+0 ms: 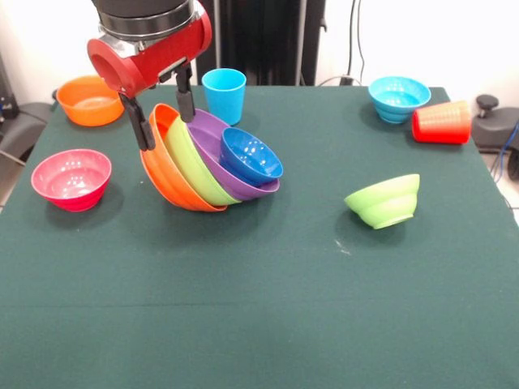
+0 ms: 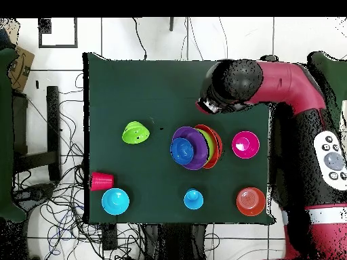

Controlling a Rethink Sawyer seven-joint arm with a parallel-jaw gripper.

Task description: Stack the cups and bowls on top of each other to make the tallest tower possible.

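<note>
The tower is a nested pile: large orange bowl (image 1: 166,185), lime green bowl (image 1: 193,166), purple bowl (image 1: 209,136) and a small dark blue bowl (image 1: 251,156) inside. It is tipped steeply to the right at the back left of the table and also shows in the overhead view (image 2: 193,147). My gripper (image 1: 162,113) is shut on the pile's raised rim, one finger outside the orange bowl, the other inside. A light blue cup (image 1: 224,93) stands upright just behind. A red cup (image 1: 442,123) lies on its side at the far right.
A magenta-red bowl (image 1: 71,178) and a small orange bowl (image 1: 89,99) sit at the left. A light blue bowl (image 1: 399,97) is at the back right. A small lime green bowl (image 1: 383,201) lies tilted right of centre.
</note>
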